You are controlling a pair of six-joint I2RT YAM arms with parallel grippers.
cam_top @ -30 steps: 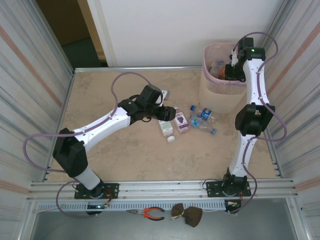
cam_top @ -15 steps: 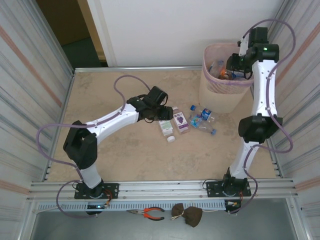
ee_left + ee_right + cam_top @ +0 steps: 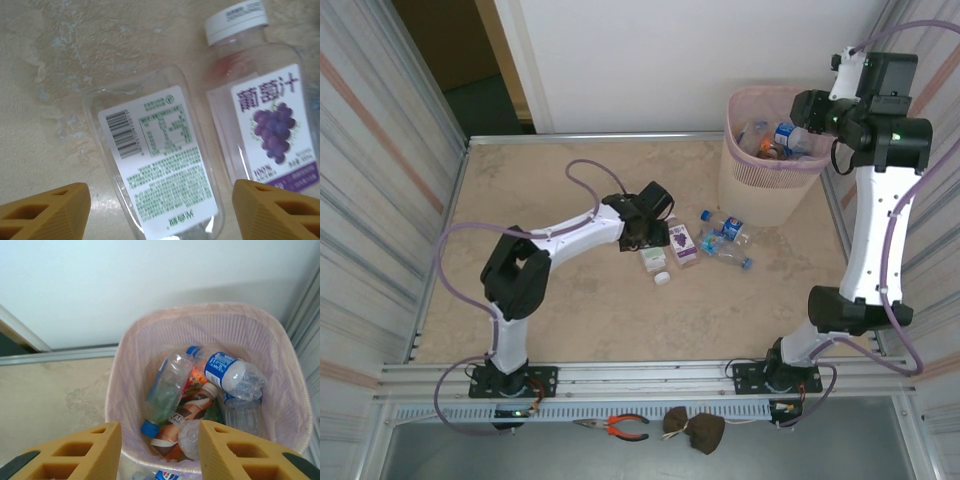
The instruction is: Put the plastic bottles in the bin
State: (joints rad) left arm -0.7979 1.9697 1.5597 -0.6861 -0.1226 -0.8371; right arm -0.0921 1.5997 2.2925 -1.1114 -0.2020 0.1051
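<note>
Bin [image 3: 758, 190], pale pink with slotted sides and a thin liner, stands at the far right of the table [image 3: 550, 320], close to the back wall. Right gripper [image 3: 160, 426] hovers over the bin's near rim, fingers partly apart, nothing between them. Inside the bin is a pile of bottles: clear bottle with blue cap [image 3: 165, 390] lying slanted, blue-label bottle [image 3: 231, 374] on top at right, brown-label bottle [image 3: 189, 412] under them, more below that are hard to separate.

Left gripper [image 3: 160, 187] is low over mid-table, fingers spread wide and empty. They straddle the barcode-label bottle [image 3: 155, 165], a clear bottle lying flat on the table with its white label up; neither finger touches it. Just beside it on the right lies the grape-juice bottle [image 3: 265, 125], white cap pointing away, purple grapes on its label; the right finger overlaps its lower edge in the wrist view, contact unclear. Further right, near the bin base, sits a cluster of crushed blue-capped bottles [image 3: 725, 240]. Small white object [image 3: 662, 279] lies near the barcode-label bottle, too small to identify.
</note>
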